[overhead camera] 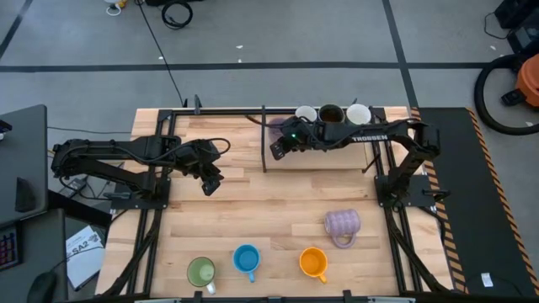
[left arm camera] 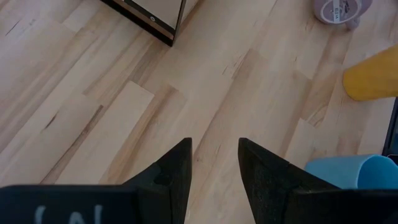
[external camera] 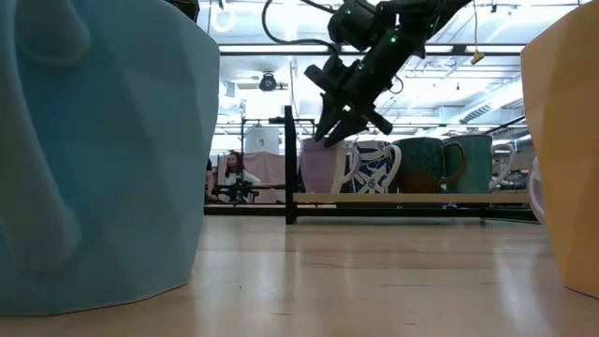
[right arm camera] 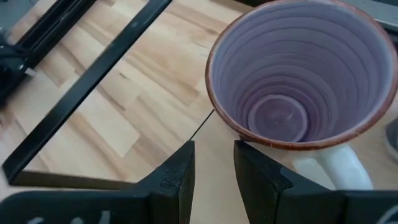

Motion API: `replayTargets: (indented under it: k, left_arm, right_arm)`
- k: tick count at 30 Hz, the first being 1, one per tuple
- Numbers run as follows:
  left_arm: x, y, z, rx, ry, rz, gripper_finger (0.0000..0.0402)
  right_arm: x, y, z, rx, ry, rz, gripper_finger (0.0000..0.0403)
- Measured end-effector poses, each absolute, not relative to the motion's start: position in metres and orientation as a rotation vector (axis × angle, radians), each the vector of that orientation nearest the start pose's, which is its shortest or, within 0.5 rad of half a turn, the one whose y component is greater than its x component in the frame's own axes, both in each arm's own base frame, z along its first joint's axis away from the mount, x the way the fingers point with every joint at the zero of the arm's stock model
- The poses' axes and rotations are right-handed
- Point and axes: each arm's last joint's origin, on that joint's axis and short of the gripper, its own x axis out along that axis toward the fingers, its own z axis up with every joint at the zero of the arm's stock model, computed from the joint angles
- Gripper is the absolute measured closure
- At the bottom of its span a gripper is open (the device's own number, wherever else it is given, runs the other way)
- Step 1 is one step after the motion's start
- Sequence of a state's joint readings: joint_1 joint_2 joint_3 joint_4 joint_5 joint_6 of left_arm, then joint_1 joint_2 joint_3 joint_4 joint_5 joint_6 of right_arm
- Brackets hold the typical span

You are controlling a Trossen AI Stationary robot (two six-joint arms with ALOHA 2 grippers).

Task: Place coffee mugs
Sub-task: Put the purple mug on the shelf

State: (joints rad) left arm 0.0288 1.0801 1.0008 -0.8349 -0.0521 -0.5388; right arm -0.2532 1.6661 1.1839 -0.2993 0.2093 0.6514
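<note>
A small lilac mug stands upright at the left end of a black-framed shelf at the table's far edge, next to a white mug, a dark mug and another white mug. My right gripper hovers open just above and short of the lilac mug's rim, pointing slantwise down, with nothing between its fingers. A ribbed lavender mug lies on its side on the table. Green, blue and orange mugs stand near the front edge. My left gripper hangs open over bare wood at the left.
The shelf's black upright stands just left of my right gripper. Bare wooden tabletop lies between the shelf and the front row of mugs. In the low view the blue mug and the orange mug fill the sides.
</note>
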Motion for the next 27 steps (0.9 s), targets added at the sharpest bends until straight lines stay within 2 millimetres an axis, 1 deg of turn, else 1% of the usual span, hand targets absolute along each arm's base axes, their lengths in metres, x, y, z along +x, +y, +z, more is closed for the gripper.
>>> replayTargets:
  k: [6,15,27]
  left_arm:
    - [0.203,0.007,0.300,-0.490,0.871,0.319,0.0264]
    - [0.203,0.007,0.300,-0.490,0.871,0.319,0.0264]
    - [0.203,0.007,0.300,-0.490,0.871,0.319,0.0264]
  right_arm:
    - [0.343,-0.104,0.238,0.614,0.602,-0.730,0.0286]
    - [0.342,-0.115,0.241,0.603,0.565,-0.741,0.0286]
    - [0.337,-0.128,0.241,0.591,0.564,-0.768,0.0286]
